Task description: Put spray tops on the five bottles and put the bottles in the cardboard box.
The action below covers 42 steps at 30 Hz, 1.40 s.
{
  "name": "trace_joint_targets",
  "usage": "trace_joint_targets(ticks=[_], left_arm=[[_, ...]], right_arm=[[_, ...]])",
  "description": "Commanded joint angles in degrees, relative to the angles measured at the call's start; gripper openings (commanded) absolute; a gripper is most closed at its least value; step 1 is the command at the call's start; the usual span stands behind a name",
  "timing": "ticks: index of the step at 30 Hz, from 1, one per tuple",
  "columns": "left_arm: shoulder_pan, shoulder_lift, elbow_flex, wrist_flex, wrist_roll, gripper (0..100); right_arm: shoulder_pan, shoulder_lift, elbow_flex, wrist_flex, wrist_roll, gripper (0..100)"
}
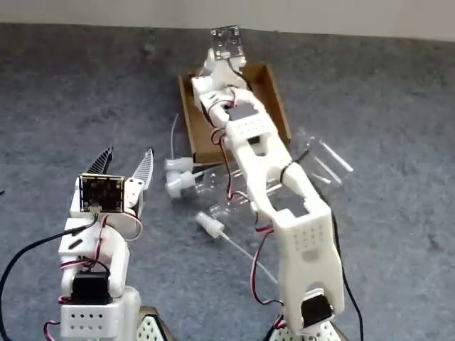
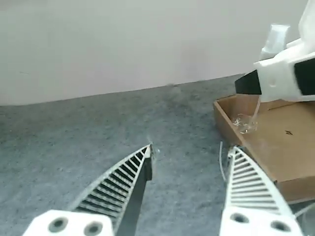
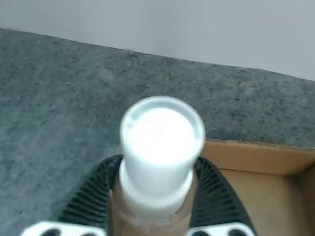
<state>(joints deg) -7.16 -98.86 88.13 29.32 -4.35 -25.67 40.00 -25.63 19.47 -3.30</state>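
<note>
My right gripper is shut on a clear bottle whose white spray top points at the camera, held just above the cardboard box. In the high view this arm stretches over the box at the back. The left wrist view shows that bottle upright above the box. My left gripper stands open at the front left, nothing between its fingers. Loose spray tops and clear bottles lie mid-table.
One more spray top with a long tube lies just left of the right arm. A clear bottle lies right of that arm. Grey felt covers the table, with open room on the left. A pale wall bounds the back.
</note>
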Motion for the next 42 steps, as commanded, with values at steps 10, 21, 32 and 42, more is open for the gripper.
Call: trace_joint_targets(ticks=[10, 21, 32, 42], left_arm=[[1.0, 0.2, -1.5, -1.5, -0.2, 19], [1.0, 0.2, -1.5, -1.3, -0.2, 19], [1.0, 0.2, -1.5, -1.3, -0.2, 19], [2.9, 0.1, -1.5, -1.2, -0.4, 19]], right_arm=[[-1.2, 12.1, -36.1, 20.6, 5.1, 0.3], [-2.5, 18.3, -41.8, 24.1, 10.5, 0.3], [-2.4, 17.9, -42.2, 25.7, 10.5, 0.8], [-2.5, 17.9, -42.2, 25.7, 10.5, 15.2]])
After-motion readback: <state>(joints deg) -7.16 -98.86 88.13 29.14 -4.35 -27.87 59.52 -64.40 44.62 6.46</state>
